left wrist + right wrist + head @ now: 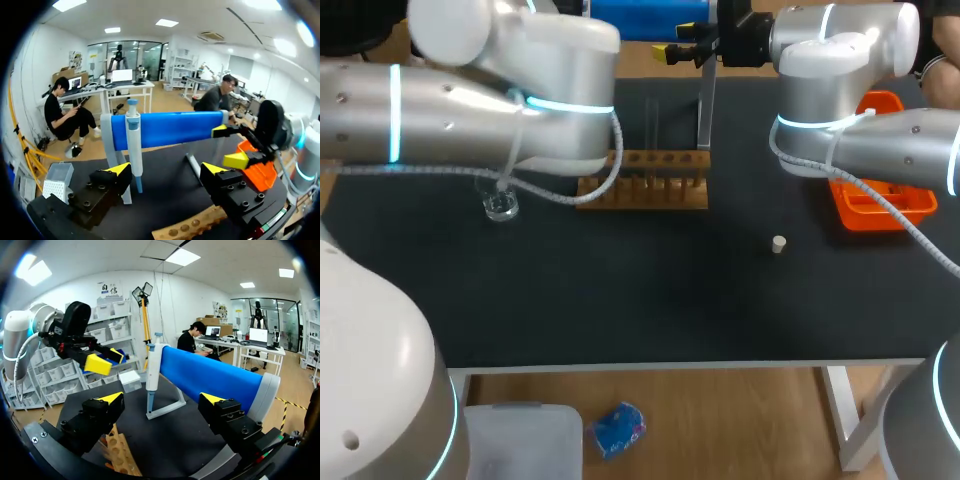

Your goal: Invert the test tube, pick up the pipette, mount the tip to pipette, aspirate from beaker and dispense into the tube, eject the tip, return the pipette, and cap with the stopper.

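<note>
I am holding my left pincer (166, 168) and right pincer (161, 398) released and empty, both facing the pipette (134, 145) at the head view's upper middle, well apart from each other.

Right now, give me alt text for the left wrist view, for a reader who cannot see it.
The open left gripper hangs over the wooden rack, facing the pipette upright in its stand ahead. The right gripper, also open, hovers by the stand's right end, near an orange tray.
</note>
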You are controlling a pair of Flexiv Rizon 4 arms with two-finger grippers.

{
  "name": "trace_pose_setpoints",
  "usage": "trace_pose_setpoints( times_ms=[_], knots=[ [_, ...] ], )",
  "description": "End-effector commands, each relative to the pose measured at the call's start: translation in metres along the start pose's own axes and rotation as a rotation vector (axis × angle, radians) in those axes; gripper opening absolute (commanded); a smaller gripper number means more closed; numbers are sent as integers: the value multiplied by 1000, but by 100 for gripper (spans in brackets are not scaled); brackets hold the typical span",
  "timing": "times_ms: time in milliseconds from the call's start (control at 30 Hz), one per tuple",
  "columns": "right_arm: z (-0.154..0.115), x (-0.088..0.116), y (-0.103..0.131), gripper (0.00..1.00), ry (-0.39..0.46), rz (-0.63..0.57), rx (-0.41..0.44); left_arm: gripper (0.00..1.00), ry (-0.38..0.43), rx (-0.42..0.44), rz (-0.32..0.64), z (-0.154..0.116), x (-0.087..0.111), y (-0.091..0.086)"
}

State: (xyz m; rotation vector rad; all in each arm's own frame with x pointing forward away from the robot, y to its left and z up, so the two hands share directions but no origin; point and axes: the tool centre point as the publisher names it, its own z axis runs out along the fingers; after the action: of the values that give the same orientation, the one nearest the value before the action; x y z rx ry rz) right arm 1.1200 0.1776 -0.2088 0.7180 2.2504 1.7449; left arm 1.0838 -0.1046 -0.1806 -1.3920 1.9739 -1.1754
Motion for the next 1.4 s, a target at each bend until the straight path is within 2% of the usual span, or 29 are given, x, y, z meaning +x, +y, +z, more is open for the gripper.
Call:
trace_pose_setpoints(
  times_ms=[33, 100, 233, 300, 333, 733, 767, 867, 1000, 1233, 1400],
  knots=[
    [1, 0, 0, 100, 0, 0, -1, 92, 280, 52, 52, -56, -2, 15],
    [1, 0, 0, 100, 0, 0, -1, 100, 390, 29, 80, -65, 3, 20],
    [1, 0, 0, 100, 0, 0, -1, 100, 544, -19, 165, -80, 14, 28],
    [1, 0, 0, 100, 0, 0, -1, 100, 608, -63, 170, -85, 19, 31],
    [1, 0, 0, 100, 0, 0, -1, 100, 624, -104, 166, -86, 21, 33],
    [1, 0, 0, 100, 0, 0, -1, 100, 624, -104, 166, -86, 21, 33],
    [1, 0, 0, 100, 0, 0, -1, 100, 647, -121, 228, -85, 25, 32],
    [-19, 4, -5, 100, -4, -4, 0, 100, 684, -142, 360, -85, 31, 34],
    [-51, 16, -16, 100, -12, -13, 0, 100, 739, -197, 473, -83, 41, 41],
    [-110, 42, -37, 100, -26, -46, 17, 100, 786, -218, 532, -77, 53, 50],
    [-154, 58, -56, 100, -47, -52, 46, 100, 865, -228, 536, -72, 65, 60]
  ],
)
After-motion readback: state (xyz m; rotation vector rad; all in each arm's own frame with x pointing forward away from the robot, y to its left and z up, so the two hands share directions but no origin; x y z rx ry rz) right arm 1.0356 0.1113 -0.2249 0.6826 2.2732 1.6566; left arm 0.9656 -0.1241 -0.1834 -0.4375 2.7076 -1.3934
